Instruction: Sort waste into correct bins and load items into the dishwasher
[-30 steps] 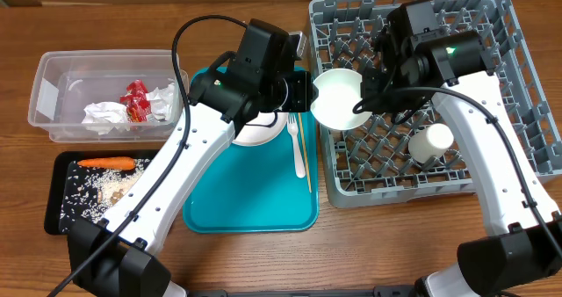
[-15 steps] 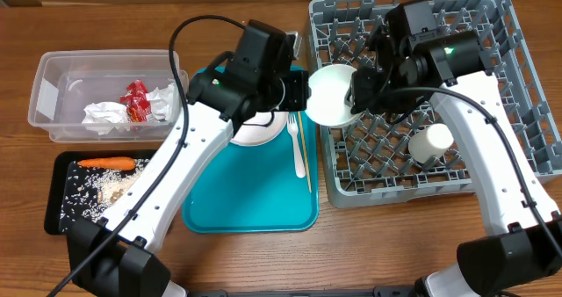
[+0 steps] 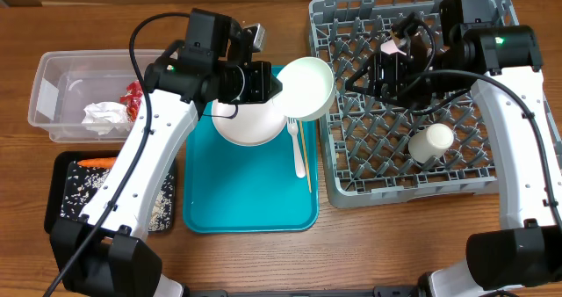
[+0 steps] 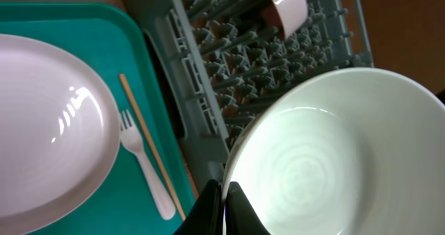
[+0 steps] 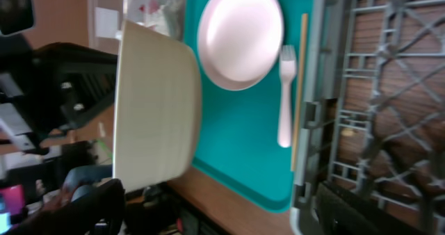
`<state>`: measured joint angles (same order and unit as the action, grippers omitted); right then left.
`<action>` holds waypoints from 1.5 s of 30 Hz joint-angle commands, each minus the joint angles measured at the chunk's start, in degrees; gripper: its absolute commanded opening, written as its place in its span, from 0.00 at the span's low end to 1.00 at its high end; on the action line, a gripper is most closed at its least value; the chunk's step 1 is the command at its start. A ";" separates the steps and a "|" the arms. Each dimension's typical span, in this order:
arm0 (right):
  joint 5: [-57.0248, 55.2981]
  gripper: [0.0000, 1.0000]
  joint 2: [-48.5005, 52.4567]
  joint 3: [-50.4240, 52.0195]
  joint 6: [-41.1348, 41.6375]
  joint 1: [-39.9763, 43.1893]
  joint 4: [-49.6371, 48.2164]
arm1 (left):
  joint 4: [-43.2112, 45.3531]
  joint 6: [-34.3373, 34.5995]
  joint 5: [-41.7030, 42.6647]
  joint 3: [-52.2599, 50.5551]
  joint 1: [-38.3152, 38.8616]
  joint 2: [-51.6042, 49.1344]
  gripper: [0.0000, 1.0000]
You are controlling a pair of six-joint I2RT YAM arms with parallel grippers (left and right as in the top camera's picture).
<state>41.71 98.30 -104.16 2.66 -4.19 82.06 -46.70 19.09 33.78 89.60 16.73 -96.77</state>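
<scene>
Holding bowl (image 3: 305, 88) by its rim, L gripper (image 3: 277, 83) is clenched on it. L wrist view shows both fingertips (image 4: 243, 211) pinched tight on the rim edge, w/ bowl's inside facing the cam. Bowl is up off the surface & tilted, over top-R corner of teal tray (image 3: 246, 209). From overhead it overlaps the plate (image 3: 246, 126) edge & sits just beside rack (image 3: 518, 130) L wall.

R gripper (image 3: 379, 72) is released: fingers spread wide, nothing btwn them. It hangs over rack's upper-middle, apart from bowl.

Plate lies flat on upper part of teal tray. Fork (image 3: 298, 152) lies on the tray R of plate, tines toward top. Stick (image 3: 306, 156) lies just beside fork, parallel, near the tray's R edge. Cup (image 3: 432, 142) sits in rack, lower-middle. Pink-white dish (image 3: 399, 42) shows in rack by R gripper; can't tell its shape.

Tub (image 3: 53, 86) at far L holds napkins (image 3: 105, 115) & red wrapper (image 3: 133, 90), wrapper partly hidden by L arm. Black tray (image 3: 60, 205) below tub holds rice scraps (image 3: 79, 200) & carrot (image 3: 98, 162). Carrot is near its top edge, partly under the arm.
</scene>
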 commanded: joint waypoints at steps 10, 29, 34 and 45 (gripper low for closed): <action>11.58 1.00 -1.09 -0.04 -1.14 -0.63 -3.37 | 1.84 -3.23 5.20 0.35 1.09 -0.09 0.04; 14.53 0.95 -0.98 5.66 4.98 -2.03 -15.30 | 4.17 -2.82 4.52 0.35 2.01 -0.09 0.04; 14.95 0.87 -0.98 5.66 8.35 -4.13 -18.58 | 4.15 -2.82 2.34 0.35 3.10 -0.09 0.04; 13.62 0.78 -0.98 5.66 8.28 -5.57 -17.70 | 4.31 -2.84 1.57 0.35 3.17 -0.09 0.04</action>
<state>52.53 98.30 -98.65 10.50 -8.03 64.14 -42.81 17.34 35.79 89.60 19.42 -96.77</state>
